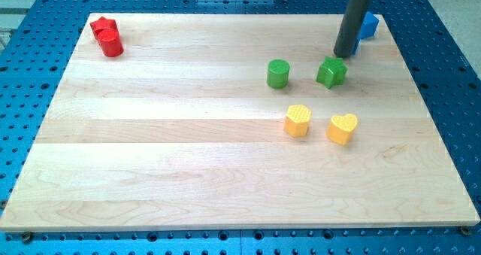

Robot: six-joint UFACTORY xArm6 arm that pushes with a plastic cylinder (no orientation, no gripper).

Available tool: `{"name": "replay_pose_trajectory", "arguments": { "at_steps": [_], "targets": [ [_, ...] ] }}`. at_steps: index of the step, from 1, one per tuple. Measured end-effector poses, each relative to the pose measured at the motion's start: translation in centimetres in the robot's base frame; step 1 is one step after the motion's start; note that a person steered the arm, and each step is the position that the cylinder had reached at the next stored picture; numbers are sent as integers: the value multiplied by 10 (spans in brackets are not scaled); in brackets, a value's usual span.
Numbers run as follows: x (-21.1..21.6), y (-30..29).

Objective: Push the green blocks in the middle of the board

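Note:
A green cylinder (278,73) stands right of the board's centre, toward the view's top. A green star-shaped block (331,72) sits to its right. My tip (344,56) is just above and slightly right of the green star, close to it; contact cannot be told. The rod rises from there to the view's top edge.
Two yellow blocks, a hexagon-like one (298,120) and a heart (343,129), lie below the green ones. Blue blocks (367,27) sit at the top right, partly behind the rod. Red blocks (107,36) sit at the top left corner of the wooden board (165,150).

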State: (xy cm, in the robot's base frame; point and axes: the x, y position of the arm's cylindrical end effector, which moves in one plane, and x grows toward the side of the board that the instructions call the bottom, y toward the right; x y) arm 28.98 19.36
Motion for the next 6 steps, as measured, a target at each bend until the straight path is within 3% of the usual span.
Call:
{"name": "replay_pose_trajectory", "arguments": {
  "at_steps": [1, 2, 3, 5, 6],
  "targets": [
    [12, -20],
    [54, 3],
    [56, 39],
    [61, -62],
    [61, -72]
  ]
}}
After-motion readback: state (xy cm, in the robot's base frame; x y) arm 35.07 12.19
